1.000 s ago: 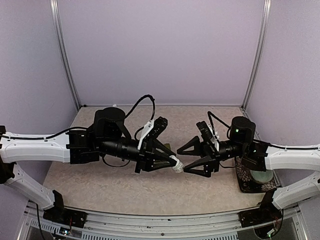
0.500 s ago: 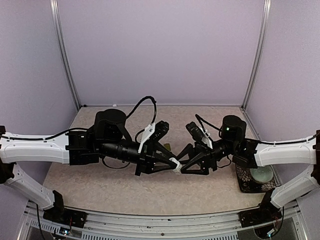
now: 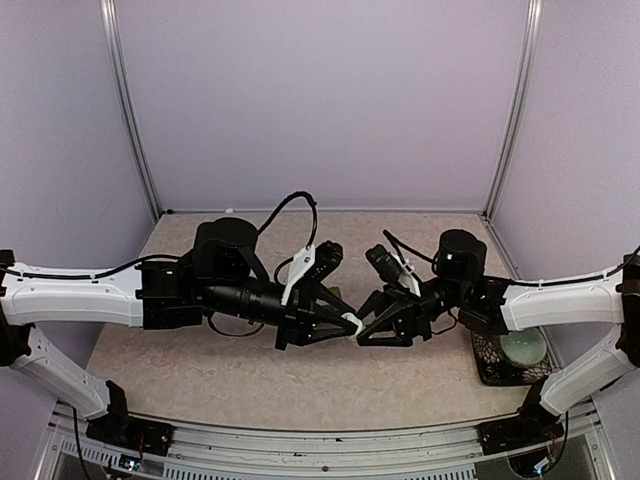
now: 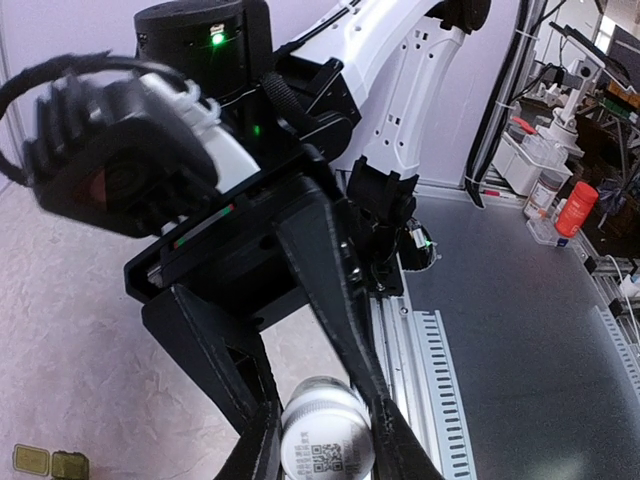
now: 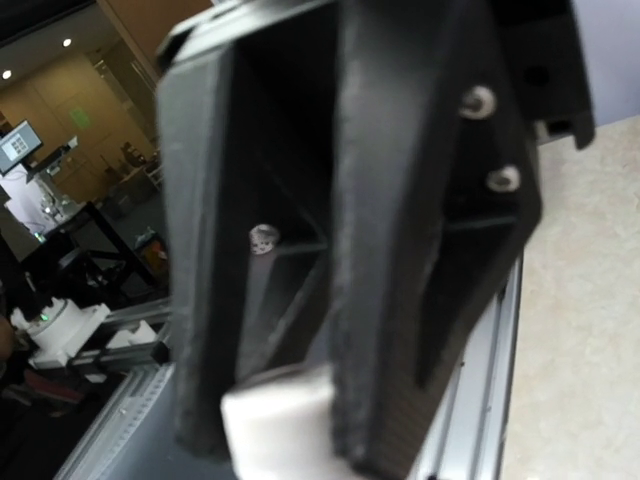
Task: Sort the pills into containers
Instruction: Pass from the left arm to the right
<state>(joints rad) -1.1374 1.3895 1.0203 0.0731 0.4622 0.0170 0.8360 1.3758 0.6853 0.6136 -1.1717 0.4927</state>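
**Top external: left gripper (image 3: 343, 325) and right gripper (image 3: 364, 328) tip to tip on one white bottle (image 3: 352, 321)**

Observed both arms stretched inward over the table (image 3: 200, 370), tips meeting above its middle. Noted left gripper pressed shut on the white bottle, only a sliver of white showing between the black tips.

Left wrist: found the white bottle (image 4: 322, 437) end-on at bottom centre, QR-code label toward the lens. Noted right gripper (image 4: 325, 430) straddling it, fingers (image 4: 330, 270) still closing, not yet pinching it. Located the dark green pill-box strip (image 4: 48, 462) flat on the table at the lower-left corner, two square compartments in frame, well apart from the bottle.

Right wrist: blurred; made out black gripper bodies close up and a white patch of bottle (image 5: 280, 425) low in frame.

Logged pale green bowl (image 3: 522, 348) on dark patterned tray (image 3: 488, 368) at right edge, beneath the right arm.
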